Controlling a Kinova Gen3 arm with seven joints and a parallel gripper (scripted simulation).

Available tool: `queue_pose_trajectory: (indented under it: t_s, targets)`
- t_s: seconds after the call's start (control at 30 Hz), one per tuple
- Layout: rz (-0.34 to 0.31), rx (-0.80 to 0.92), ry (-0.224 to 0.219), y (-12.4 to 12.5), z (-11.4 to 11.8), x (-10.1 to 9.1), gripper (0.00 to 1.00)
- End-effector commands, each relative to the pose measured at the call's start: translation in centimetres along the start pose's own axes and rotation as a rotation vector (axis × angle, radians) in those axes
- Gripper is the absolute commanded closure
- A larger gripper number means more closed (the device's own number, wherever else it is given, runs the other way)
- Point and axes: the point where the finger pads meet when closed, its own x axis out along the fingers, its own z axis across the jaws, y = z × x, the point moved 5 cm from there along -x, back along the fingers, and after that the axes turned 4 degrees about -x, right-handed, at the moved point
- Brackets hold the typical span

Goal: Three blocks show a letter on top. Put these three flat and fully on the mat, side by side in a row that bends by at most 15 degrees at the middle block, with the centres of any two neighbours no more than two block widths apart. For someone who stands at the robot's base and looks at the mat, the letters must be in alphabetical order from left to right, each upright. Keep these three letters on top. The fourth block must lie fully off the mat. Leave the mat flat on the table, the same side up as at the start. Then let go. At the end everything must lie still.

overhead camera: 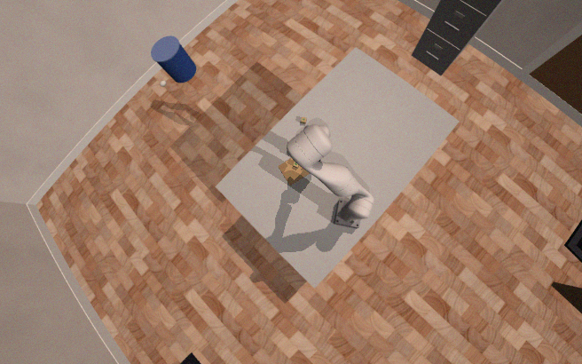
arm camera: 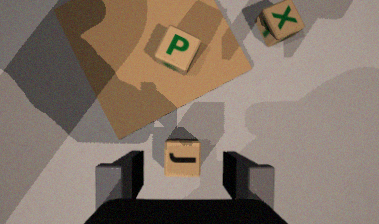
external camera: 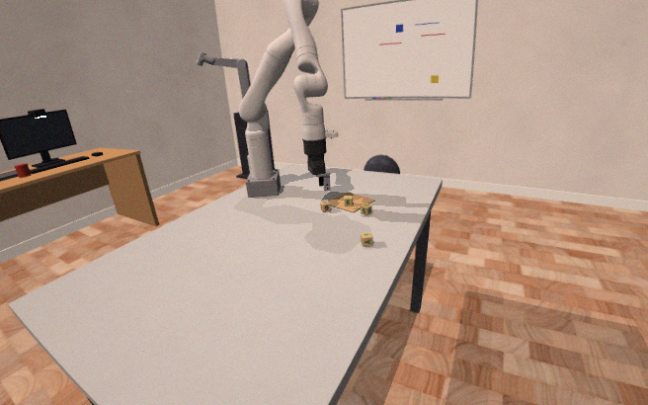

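Observation:
The J block lies off the mat, its letter turned sideways in the wrist view. My gripper is open and empty above it, one finger to each side in the wrist view. The P block sits on the tan mat, its letter slightly tilted. The X block lies off the mat, just beyond its edge. The fourth block lies farther off the mat; its top is too small to read. The arm hides J and X in the top view.
All blocks and the mat are on the grey table. The fourth block is near the table's long edge. The robot's base stands at the opposite long side. Shadows of the arm fall over the mat.

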Motion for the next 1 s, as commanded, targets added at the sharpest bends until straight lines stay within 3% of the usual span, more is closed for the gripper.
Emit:
queue_pose_trajectory:
  t_s: [0.0,0.97]
  targets:
    - [-0.002,0.003,0.001,-0.1,0.0,0.3,0.0]
    - [-0.002,0.003,0.001,-0.1,0.0,3.9,0.0]
